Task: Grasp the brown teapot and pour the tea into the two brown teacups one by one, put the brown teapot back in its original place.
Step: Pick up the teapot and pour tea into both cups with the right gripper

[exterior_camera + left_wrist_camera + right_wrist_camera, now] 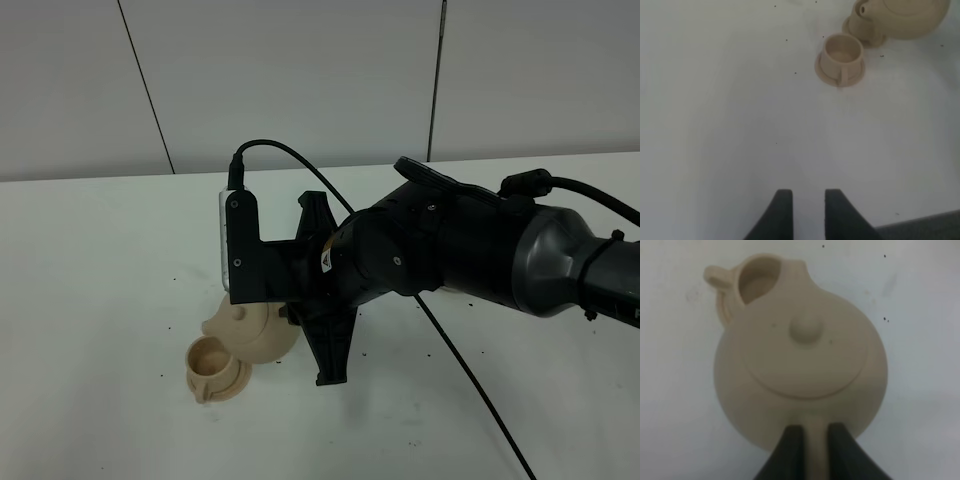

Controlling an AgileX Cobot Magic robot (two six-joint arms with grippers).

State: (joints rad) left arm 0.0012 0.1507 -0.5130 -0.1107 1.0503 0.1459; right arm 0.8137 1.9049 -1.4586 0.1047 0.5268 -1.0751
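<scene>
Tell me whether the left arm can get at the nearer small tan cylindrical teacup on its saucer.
Probably yes. Only bare white table lies between the left gripper and that teacup. The round tan teapot is just beyond it, so room there is tight.

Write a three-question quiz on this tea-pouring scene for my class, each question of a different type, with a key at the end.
1. True or false: the left gripper holds a teacup.
2. Multiple choice: what grips the brown teapot by its handle? A) the left gripper B) the right gripper C) neither gripper
3. Fill in the blank: in the left wrist view, the teacup standing clear of the teapot rests on its own ___.

Key: 1 false; 2 B; 3 saucer.
</scene>
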